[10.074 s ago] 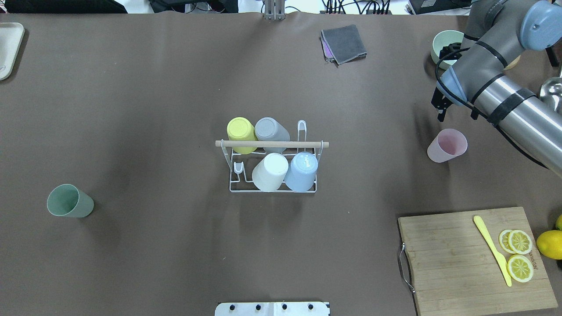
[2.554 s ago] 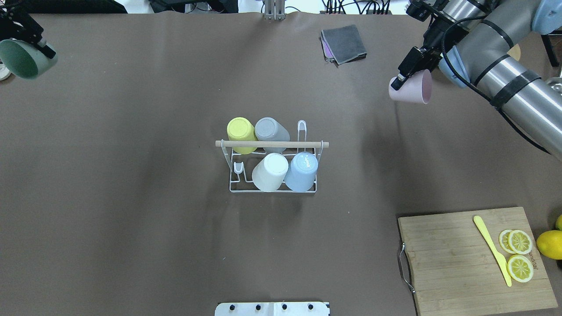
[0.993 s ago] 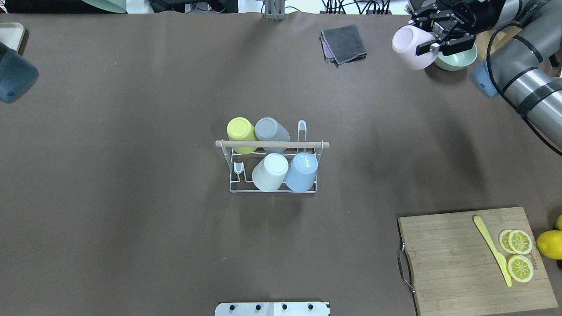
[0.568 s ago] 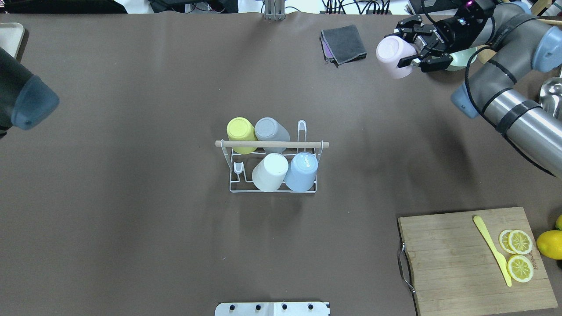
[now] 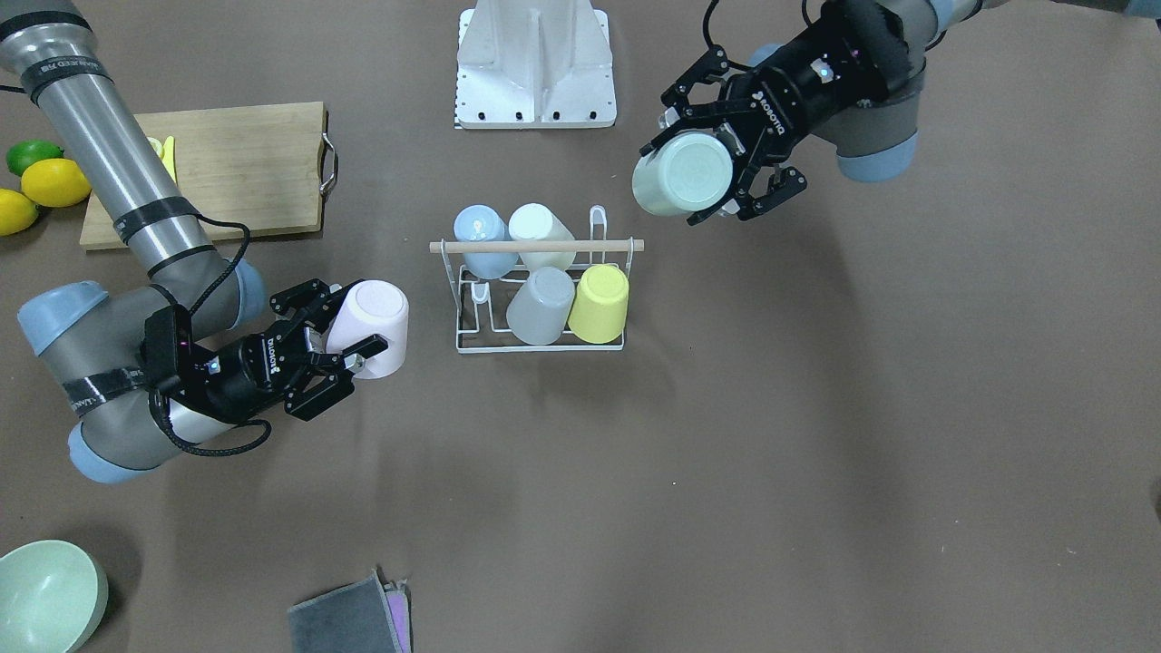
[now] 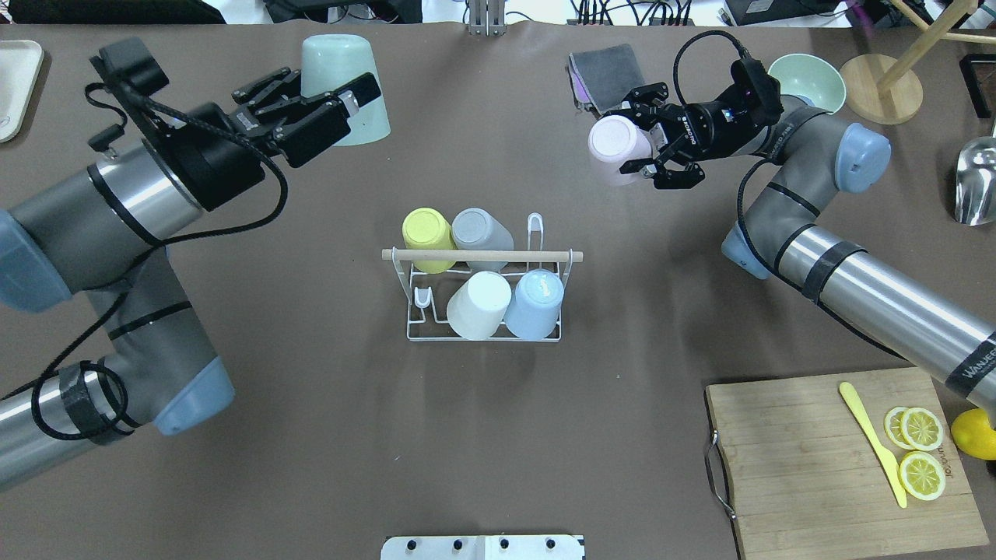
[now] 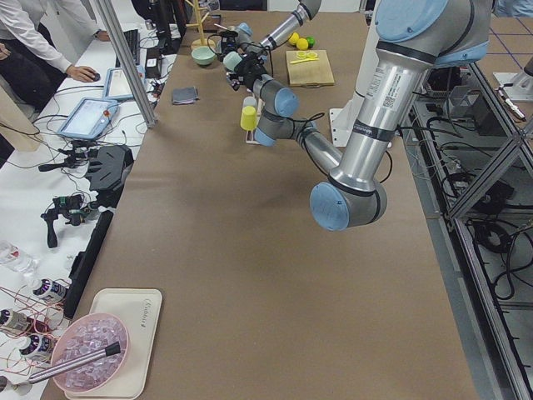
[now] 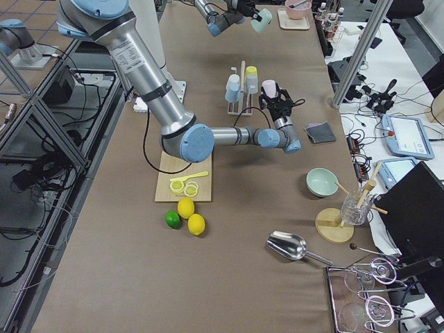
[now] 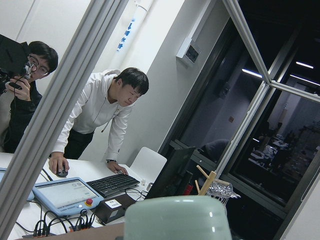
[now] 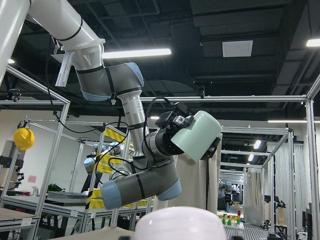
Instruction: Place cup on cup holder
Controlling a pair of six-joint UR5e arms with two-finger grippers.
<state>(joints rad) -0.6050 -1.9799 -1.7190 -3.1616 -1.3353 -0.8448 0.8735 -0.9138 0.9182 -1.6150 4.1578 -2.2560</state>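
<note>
The cup holder, a white wire rack with a wooden dowel, stands mid-table and carries yellow, grey, white and blue cups upside down. It also shows in the front view. Its back-right prong and front-left prong are bare. My left gripper is shut on a green cup, held in the air, tilted base-up, far-left of the rack. My right gripper is shut on a pink cup, base up, in the air far-right of the rack. The front view shows both grippers, the left and the right.
A cutting board with lemon slices and a yellow knife lies near right. A grey cloth, a green bowl, a wooden stand and a metal scoop sit far right. A tray lies far left.
My right gripper has carried the pink cup left toward the rack. My left arm has swung inward into view with the green cup.
</note>
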